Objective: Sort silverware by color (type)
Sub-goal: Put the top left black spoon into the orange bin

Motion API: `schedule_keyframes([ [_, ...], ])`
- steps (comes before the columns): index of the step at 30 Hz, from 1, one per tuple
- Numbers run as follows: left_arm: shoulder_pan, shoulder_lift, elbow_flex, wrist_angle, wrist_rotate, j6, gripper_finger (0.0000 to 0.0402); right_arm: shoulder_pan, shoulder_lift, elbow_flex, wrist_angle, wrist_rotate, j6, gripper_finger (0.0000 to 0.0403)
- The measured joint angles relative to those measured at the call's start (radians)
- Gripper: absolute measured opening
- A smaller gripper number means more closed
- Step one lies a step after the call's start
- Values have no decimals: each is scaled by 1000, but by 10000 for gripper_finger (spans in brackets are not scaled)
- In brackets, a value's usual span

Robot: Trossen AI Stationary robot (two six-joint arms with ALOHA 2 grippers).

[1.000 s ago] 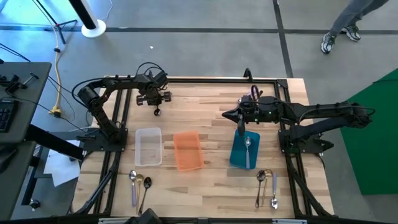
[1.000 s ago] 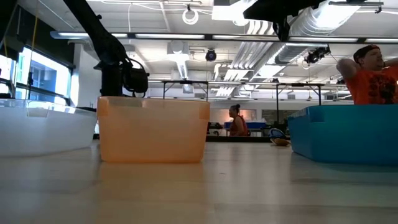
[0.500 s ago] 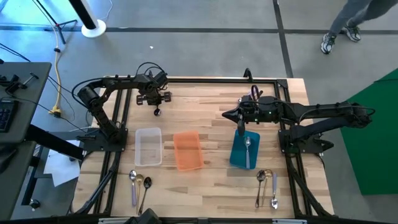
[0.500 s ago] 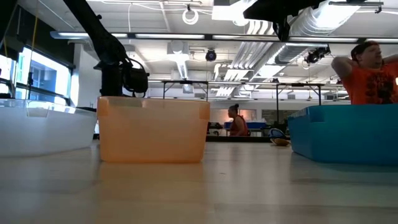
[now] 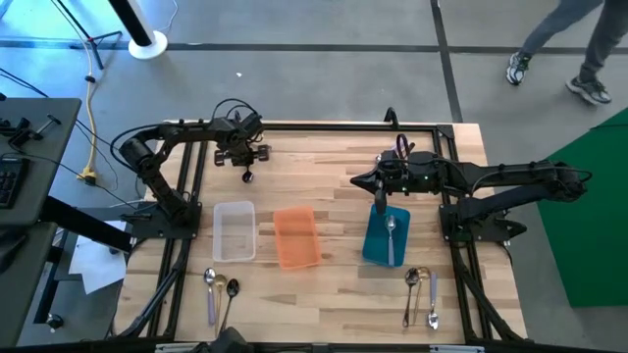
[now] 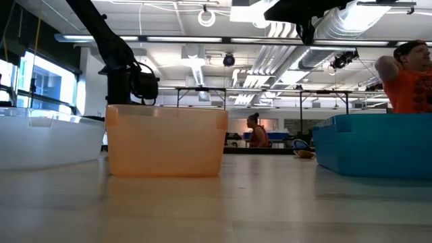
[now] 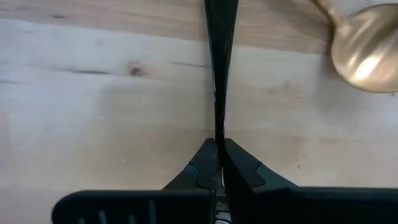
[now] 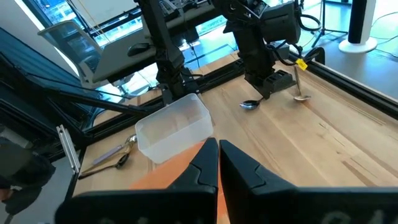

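1. The high view looks straight down from far above and takes in the whole table (image 5: 334, 211) with both arms.
2. The low view sits at table height, very near the orange tray (image 6: 165, 140), and faces the room behind.
3. The left wrist view looks down at the wood from very close.
4. The right wrist view faces across the table to the left arm (image 8: 261, 37).
5. The clear tray (image 8: 174, 127) shows in the high, low and right wrist views.

Our two matte-black jointed arms, looped black cables at our wrists — a yellow tag (image 8: 301, 63), dark wedge-shaped fingers (image 7: 205, 165)
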Motion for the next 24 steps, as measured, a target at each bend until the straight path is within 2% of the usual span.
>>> schedule_keyframes([
  [12, 2, -133, 4, -7, -55, 46, 1, 0, 0, 0, 0, 0, -1, 0],
  [17, -29, -234, 5, -8, -132, 70, 1, 0, 0, 0, 0, 5, -11, 0],
  [24, -159, -462, 6, 140, -202, 283, 1, 0, 0, 0, 0, 53, -27, 0],
])
